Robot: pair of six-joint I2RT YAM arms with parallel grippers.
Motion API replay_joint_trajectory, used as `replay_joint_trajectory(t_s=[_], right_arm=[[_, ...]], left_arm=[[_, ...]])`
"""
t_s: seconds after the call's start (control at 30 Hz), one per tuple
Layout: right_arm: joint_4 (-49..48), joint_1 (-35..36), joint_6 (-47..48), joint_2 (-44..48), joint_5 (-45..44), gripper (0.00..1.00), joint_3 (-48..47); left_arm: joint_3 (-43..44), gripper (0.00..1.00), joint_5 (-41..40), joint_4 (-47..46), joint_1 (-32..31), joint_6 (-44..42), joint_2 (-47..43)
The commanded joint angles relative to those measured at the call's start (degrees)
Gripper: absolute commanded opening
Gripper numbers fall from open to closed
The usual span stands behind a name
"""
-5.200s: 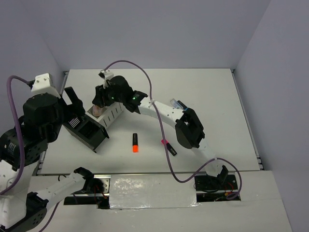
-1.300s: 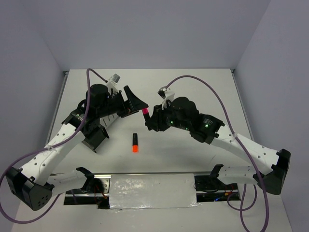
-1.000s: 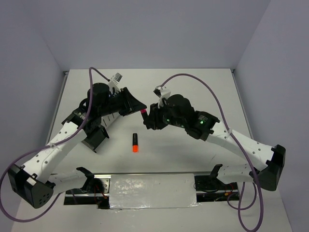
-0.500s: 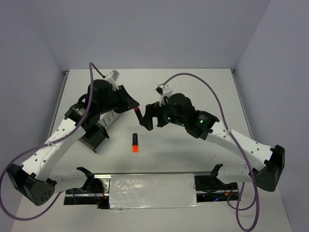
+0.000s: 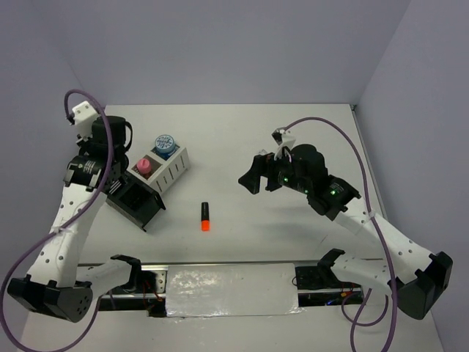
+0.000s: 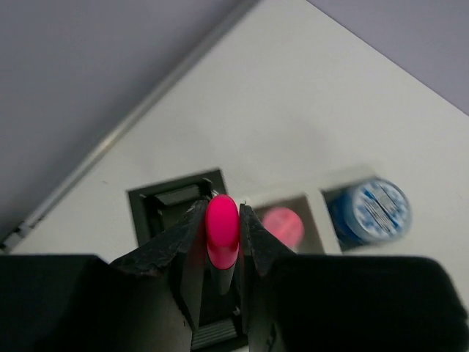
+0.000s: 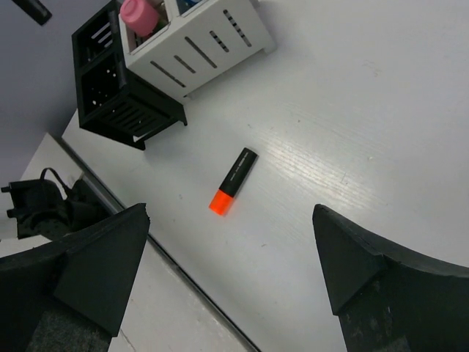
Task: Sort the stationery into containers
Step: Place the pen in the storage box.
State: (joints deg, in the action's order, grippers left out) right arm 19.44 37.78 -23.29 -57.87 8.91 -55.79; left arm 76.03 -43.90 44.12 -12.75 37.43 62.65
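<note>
Left gripper (image 6: pixel 221 220) is clamping the pink highlighter (image 6: pixel 221 240) between its fingers, and in the left wrist view it is hanging above the black organizer (image 6: pixel 174 196). The pink end is lining up right over the wall that this organizer shares with the white organizer (image 5: pixel 173 173), not squarely over an open square. That is the worry: let go from here and the highlighter is likely clipping that rim, tipping, and either bouncing onto the table (image 5: pixel 293 132) or dropping in beside the pink tube (image 6: pixel 282 224). The blue jar is sitting one compartment further along, so it is looking safe. The grip is narrow and close to one end as well, so the highlighter could be swinging as the fingers part. Over on the other side, the right gripper (image 5: pixel 258 176) is spreading its fingers wide, carrying nothing, well apart from the orange highlighter (image 5: pixel 205 215) lying flat on the table. A reach for that one risks nudging it into a roll.
</note>
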Motion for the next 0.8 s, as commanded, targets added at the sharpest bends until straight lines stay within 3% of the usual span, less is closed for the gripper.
replay_joint_trajectory(t_s=[0.0,0.2,0.5,0.57,0.7,0.73,0.77], right_arm=[[-0.81,0.19,1.05,1.88,3.48,1.00,2.17],[1.38,0.19,2.72,2.76,4.98,1.00,2.18],[2.44,0.19,3.87,1.97,5.24,1.00,0.77],[2.44,0.19,3.78,1.97,5.42,1.00,0.77],[2.62,0.19,3.69,1.97,5.51,1.00,1.03],[2.62,0.36,3.69,1.97,5.51,1.00,1.12],[2.62,0.28,3.60,1.97,5.59,1.00,1.12]], left_arm=[[-1.49,0.00,-11.65,-4.82,4.30,-4.11,0.19],[-9.05,0.00,-7.09,-17.57,11.43,-6.32,-0.60],[-17.22,0.00,-4.53,-24.78,11.79,-5.44,-0.95],[-19.15,0.11,-5.58,-24.96,11.70,-4.39,-0.95],[-21.71,0.21,-5.15,-25.57,11.87,-3.77,-1.22],[-21.89,0.27,-4.80,-25.14,11.79,-3.25,-1.30],[-21.98,0.46,-4.18,-24.79,11.79,-2.98,-1.48]])
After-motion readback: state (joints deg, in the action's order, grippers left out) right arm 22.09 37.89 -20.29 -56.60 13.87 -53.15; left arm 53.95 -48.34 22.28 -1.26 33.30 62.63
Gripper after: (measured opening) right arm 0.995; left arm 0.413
